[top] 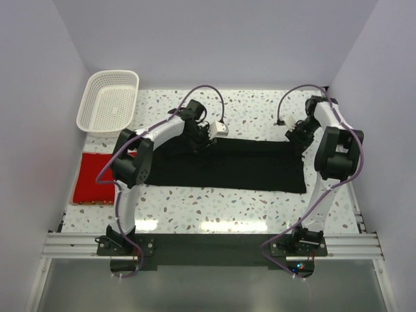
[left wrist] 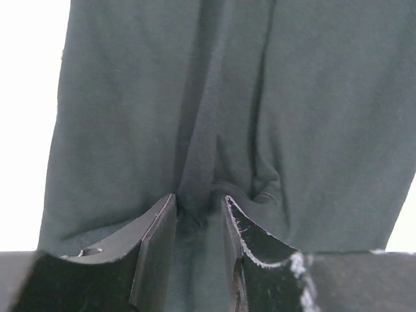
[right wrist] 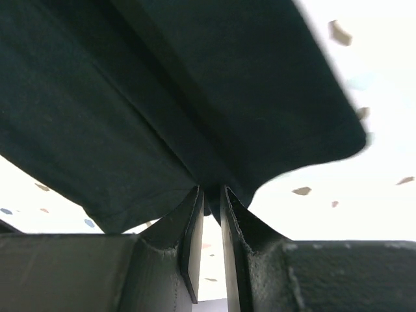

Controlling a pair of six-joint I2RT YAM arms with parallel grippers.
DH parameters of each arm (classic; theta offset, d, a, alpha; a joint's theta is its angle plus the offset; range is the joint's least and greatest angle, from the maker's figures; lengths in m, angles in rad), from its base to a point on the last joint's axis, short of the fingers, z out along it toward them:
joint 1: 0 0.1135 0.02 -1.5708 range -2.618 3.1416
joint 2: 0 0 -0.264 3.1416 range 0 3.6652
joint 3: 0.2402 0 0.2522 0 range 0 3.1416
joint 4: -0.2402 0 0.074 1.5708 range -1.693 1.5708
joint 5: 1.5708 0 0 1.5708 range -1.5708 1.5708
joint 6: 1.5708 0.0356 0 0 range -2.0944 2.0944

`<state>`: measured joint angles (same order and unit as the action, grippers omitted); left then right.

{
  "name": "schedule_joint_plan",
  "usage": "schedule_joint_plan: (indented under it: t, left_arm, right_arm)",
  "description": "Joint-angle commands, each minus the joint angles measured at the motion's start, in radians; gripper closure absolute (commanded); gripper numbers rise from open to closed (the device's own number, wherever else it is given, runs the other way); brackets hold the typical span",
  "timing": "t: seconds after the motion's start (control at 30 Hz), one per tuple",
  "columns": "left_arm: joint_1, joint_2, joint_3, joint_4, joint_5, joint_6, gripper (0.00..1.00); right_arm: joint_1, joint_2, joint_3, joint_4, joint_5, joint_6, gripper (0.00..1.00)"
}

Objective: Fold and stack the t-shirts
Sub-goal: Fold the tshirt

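Note:
The black t-shirt point(top: 247, 170) lies as a long band across the middle of the table. My left gripper point(top: 203, 140) is at its far edge, left of centre. In the left wrist view a ridge of the black t-shirt point(left wrist: 143, 117) is bunched between the jaws of the left gripper point(left wrist: 199, 198), with creases running into them. My right gripper point(top: 296, 136) is at the shirt's far right corner. In the right wrist view the right gripper point(right wrist: 211, 190) pinches the edge of the black t-shirt point(right wrist: 130, 97), which hangs above the table. The red t-shirt point(top: 94, 179) lies folded at the left edge.
A white lattice basket point(top: 91, 117) stands at the back left, just behind the red t-shirt. Grey walls close in the table at the left, back and right. The speckled table top point(top: 214, 205) shows between the black shirt and the arm bases.

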<state>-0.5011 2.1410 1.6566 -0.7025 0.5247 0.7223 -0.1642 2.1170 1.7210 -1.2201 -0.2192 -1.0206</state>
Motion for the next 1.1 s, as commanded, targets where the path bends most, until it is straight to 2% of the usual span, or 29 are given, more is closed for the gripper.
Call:
schedule_joint_plan:
  t: [0.0,0.13,0.23,0.3,0.5,0.6,0.7,0.73,0.77,0.87,1.07]
  left_arm:
    - [-0.016,-0.082,-0.03,-0.023,0.031,0.049,0.62]
    - [-0.033,-0.102,-0.061,-0.029,0.011,0.068,0.62]
    - [-0.048,-0.118,-0.086,-0.026,-0.011,0.071,0.56]
    - [-0.056,-0.133,-0.099,-0.019,-0.017,0.069,0.52]
    - [-0.057,-0.206,-0.142,-0.04,-0.009,0.045,0.51]
    - [0.008,-0.248,-0.135,-0.029,0.056,-0.047,0.51]
    - [0.148,-0.268,-0.123,0.01,0.139,-0.197,0.51]
    - [0.218,-0.277,-0.13,0.07,0.136,-0.24,0.5]
    - [0.249,-0.285,-0.138,0.107,0.115,-0.332,0.48]
    - [0.343,-0.293,-0.146,0.199,0.028,-0.438,0.44]
    - [0.435,-0.158,-0.034,0.17,-0.086,-0.535,0.46]
  right_arm:
    - [0.0,-0.064,-0.043,-0.01,0.026,-0.038,0.79]
    - [0.002,-0.074,-0.072,-0.009,0.032,-0.045,0.79]
    - [0.002,-0.077,-0.089,-0.004,0.041,-0.045,0.79]
    - [0.0,-0.08,-0.092,0.002,0.049,-0.044,0.77]
    - [0.002,-0.094,-0.077,-0.016,0.041,-0.042,0.7]
    - [0.002,-0.101,-0.023,-0.05,-0.008,-0.012,0.65]
    - [0.011,-0.124,0.011,-0.059,-0.043,0.04,0.62]
    - [0.02,-0.132,0.006,-0.036,-0.055,0.074,0.61]
    - [0.026,-0.14,0.0,-0.021,-0.057,0.094,0.61]
    - [0.041,-0.144,-0.003,0.013,-0.08,0.161,0.6]
    - [0.061,-0.121,0.012,0.016,-0.17,0.252,0.6]
